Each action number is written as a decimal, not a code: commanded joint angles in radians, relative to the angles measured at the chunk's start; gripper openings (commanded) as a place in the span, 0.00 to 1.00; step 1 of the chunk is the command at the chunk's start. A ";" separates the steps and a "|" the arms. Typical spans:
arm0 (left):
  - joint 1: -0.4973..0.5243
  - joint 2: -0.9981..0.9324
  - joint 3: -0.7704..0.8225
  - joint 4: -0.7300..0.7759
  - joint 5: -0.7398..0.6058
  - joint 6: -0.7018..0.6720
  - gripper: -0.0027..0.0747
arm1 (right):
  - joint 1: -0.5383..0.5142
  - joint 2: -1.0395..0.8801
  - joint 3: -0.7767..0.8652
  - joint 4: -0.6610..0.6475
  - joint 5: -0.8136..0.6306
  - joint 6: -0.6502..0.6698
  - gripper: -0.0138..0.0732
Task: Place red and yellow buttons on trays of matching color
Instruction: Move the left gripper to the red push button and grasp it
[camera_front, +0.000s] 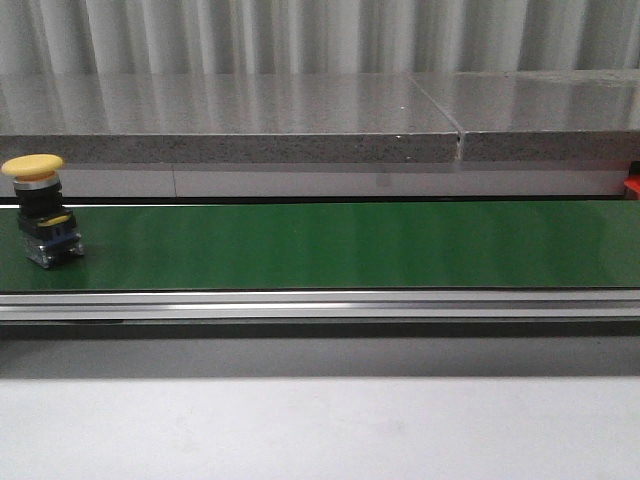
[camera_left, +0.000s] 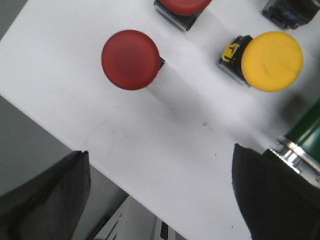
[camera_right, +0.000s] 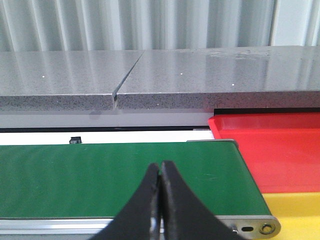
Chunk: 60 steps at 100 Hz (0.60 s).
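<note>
A yellow button (camera_front: 38, 208) with a black and metal base stands upright at the far left end of the green conveyor belt (camera_front: 330, 245). In the left wrist view, a red button (camera_left: 130, 59), a second red button (camera_left: 183, 7) and a yellow button (camera_left: 270, 60) stand on a white surface (camera_left: 165, 145). My left gripper (camera_left: 160, 185) hangs open above that surface, holding nothing. My right gripper (camera_right: 160, 172) is shut and empty over the belt's right end (camera_right: 125, 175). The red tray (camera_right: 280, 150) and yellow tray (camera_right: 297, 215) lie just beyond that end.
A grey stone ledge (camera_front: 300, 115) runs behind the belt, with a corrugated wall behind it. The belt's aluminium rail (camera_front: 320, 305) runs along its front edge. A dark button base (camera_left: 292, 10) lies at the edge of the white surface. The red tray's edge (camera_front: 632, 187) shows at the far right.
</note>
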<state>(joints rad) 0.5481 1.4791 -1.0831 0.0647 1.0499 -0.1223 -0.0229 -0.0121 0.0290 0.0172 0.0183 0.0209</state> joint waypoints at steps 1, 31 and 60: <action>0.026 -0.010 -0.031 -0.044 -0.026 0.024 0.76 | -0.001 -0.009 -0.017 -0.010 -0.078 -0.001 0.08; 0.066 0.123 -0.091 -0.057 -0.054 0.026 0.76 | -0.001 -0.009 -0.017 -0.010 -0.078 -0.001 0.08; 0.066 0.199 -0.158 -0.053 -0.055 0.026 0.76 | -0.001 -0.009 -0.017 -0.010 -0.078 -0.001 0.08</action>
<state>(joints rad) 0.6110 1.6911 -1.2059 0.0189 0.9999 -0.0983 -0.0229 -0.0121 0.0290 0.0172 0.0183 0.0209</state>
